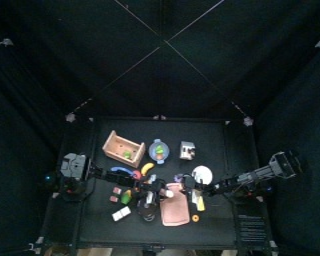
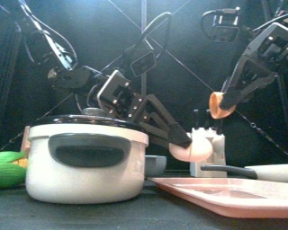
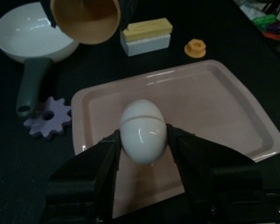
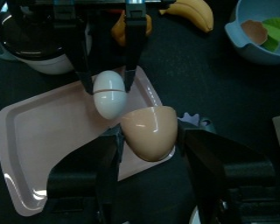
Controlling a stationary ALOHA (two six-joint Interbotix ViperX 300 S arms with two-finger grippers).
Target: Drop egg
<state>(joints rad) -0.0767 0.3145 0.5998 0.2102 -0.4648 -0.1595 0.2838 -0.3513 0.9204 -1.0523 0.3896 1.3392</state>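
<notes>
One white egg (image 3: pixel 143 131) between left hand's (image 3: pixel 143 163) two jaws.

Left arm enters from the left side and reaches toward the middle. Left end effector (image 3: pixel 145 162) jaws set wide, closed on the white egg (image 3: pixel 143 131) between them. Right arm enters from the right, raised; in the front view it hangs down steeply. Right end effector (image 4: pixel 149 149) jaws clamp a tan half eggshell (image 4: pixel 149 129).
</notes>
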